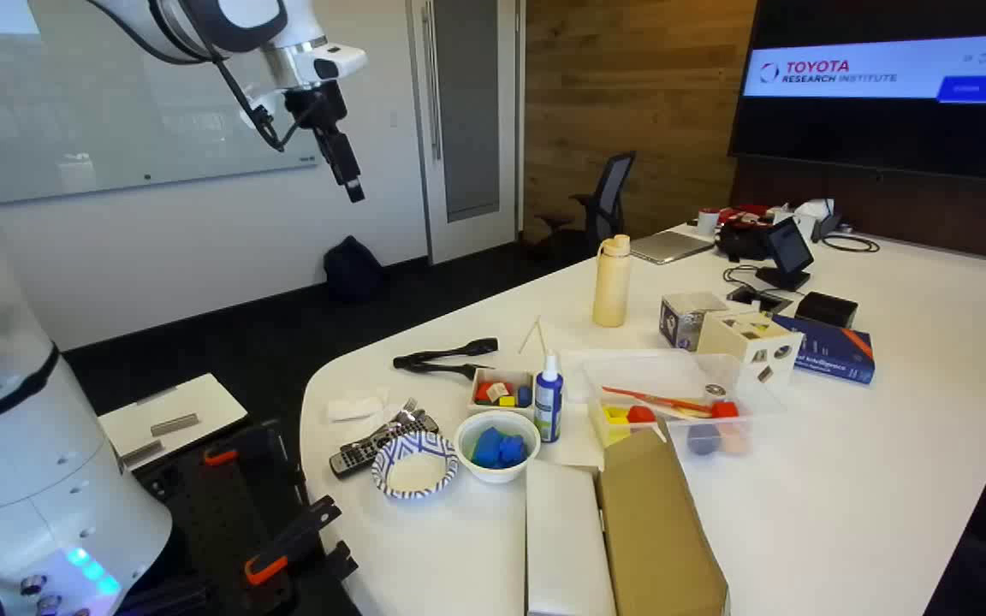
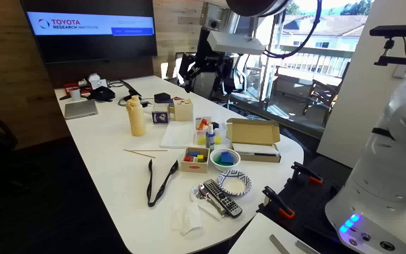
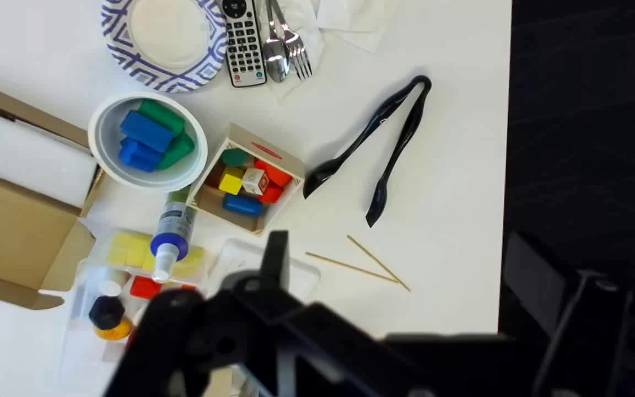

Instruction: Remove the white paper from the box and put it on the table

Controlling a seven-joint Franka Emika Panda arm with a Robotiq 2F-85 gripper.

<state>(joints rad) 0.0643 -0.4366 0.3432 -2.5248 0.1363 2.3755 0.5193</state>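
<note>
My gripper (image 2: 201, 91) hangs high, well apart from the work, jaws spread wide and nothing between them. At the near end of the table (image 2: 118, 176), by the right-hand corner as I face it, stands the box (image 2: 258, 158), its lid (image 2: 253, 131) raised; access found adequate. What I take to be the white paper (image 2: 254, 148) lies inside; whether loose sheet or liner I cannot tell. Grasp, lift, carry and setting down on the table all remain, so I rate the job as at its very start. By the near left-hand corner lies a loose tissue (image 2: 191, 219); I do not credit it as the paper delivered. Farther toward the far end, in from both long edges, lies a flat white cover (image 2: 177, 135), judged so from its shape, and no credit is entered for that either
</note>
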